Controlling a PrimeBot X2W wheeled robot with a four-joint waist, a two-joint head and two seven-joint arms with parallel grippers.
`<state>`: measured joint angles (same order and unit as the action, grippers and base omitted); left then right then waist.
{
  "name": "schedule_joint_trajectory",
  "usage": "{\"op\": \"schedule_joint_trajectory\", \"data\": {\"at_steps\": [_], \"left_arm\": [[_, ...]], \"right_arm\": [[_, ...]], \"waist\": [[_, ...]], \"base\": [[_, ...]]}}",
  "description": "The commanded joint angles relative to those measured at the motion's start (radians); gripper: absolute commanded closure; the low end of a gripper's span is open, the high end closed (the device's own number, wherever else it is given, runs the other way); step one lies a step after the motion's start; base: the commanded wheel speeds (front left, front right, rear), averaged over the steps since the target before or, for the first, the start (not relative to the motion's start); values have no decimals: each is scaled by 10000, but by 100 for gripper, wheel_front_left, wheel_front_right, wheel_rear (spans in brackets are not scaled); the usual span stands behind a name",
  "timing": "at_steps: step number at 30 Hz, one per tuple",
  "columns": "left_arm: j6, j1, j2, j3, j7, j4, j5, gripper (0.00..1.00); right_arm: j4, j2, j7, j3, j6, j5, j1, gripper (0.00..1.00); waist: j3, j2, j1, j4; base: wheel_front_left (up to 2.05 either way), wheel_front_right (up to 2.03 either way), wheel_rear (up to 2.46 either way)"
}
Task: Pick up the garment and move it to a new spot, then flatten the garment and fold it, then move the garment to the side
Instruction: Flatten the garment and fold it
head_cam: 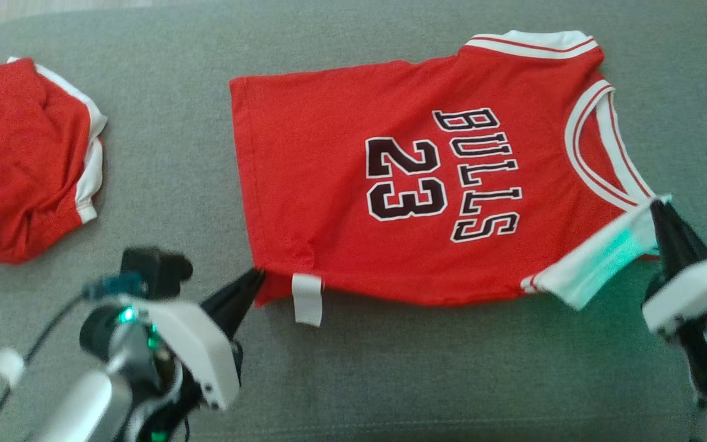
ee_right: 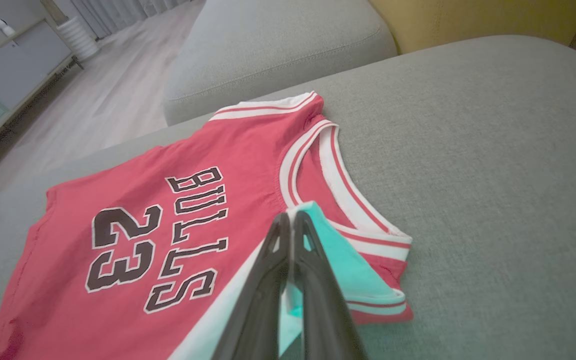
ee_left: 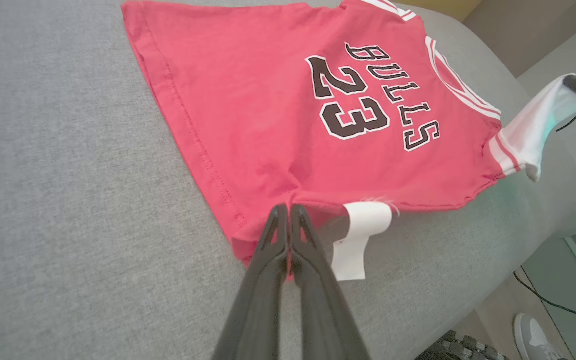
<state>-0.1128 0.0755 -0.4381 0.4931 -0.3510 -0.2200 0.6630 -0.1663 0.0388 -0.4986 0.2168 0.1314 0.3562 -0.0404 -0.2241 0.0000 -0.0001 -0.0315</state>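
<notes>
**A:** Where's the garment?

**B:** The red jersey (head_cam: 390, 184) lies spread face up across the middle of the head view on the grey cushion (head_cam: 390, 380), collar to the right and hem to the left. A second red piece, shorts (head_cam: 16, 159) by the look, sits well apart at the far left.

**A:** And the grippers?

**B:** Both are pinched tight on cloth. The left gripper (head_cam: 257, 278) has its fingers closed on the hem corner at the jersey's lower left, just beside the white tag (head_cam: 307, 299). The right gripper (head_cam: 657, 207) is clamped on the white armhole trim (head_cam: 599, 261) at the lower right, which is raised off the cushion.

**A:** So which step?

**B:** I'd say flattening is about done and the fold is starting, since the near edge is held at both ends.

**A:** Next move?

**B:** Probably lift both ends together and carry that edge up-frame toward the far side, keeping level so the cloth doesn't skew or bunch
</notes>
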Motion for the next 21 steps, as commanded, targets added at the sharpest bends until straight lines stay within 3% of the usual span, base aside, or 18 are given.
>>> {"op": "schedule_joint_trajectory", "data": {"at_steps": [1, 8, 14, 15, 16, 21], "left_arm": [[90, 713, -275, -473, -233, -143, 119, 100], [632, 2714, 1, -338, -1249, 1290, 563, 100], [887, 4057, 321, -82, -1512, 2802, 363, 100], [877, 4196, 373, -43, -1493, 3036, 290, 70], [902, 4313, 378, 26, -1455, 3237, 171, 0], [801, 4189, 289, -123, -734, 3333, -86, 0]], "right_arm": [[-141, 121, -181, -200, -7, -200, -623, 100], [1437, 615, -517, -85, -7, -934, -2753, 100], [2973, 838, -360, -487, -7, -1297, -4101, 100], [3175, 848, -274, -558, -7, -1298, -4244, 26], [3327, 893, -144, -647, -7, -1339, -4360, 0], [3309, 1228, 440, -1130, -7, -1402, -4089, 0]], "waist": [[-90, 0, 1, -63], [-559, 0, 1, -303], [-876, 0, 1, -317], [-902, 0, 1, -304], [-928, 0, 1, -292], [-899, 0, 1, -166]], "base": [[0, 0, 0], [0, 0, 0], [0, 0, 0], [0, 0, 0], [0, 0, 0], [0, 0, 0]]}}
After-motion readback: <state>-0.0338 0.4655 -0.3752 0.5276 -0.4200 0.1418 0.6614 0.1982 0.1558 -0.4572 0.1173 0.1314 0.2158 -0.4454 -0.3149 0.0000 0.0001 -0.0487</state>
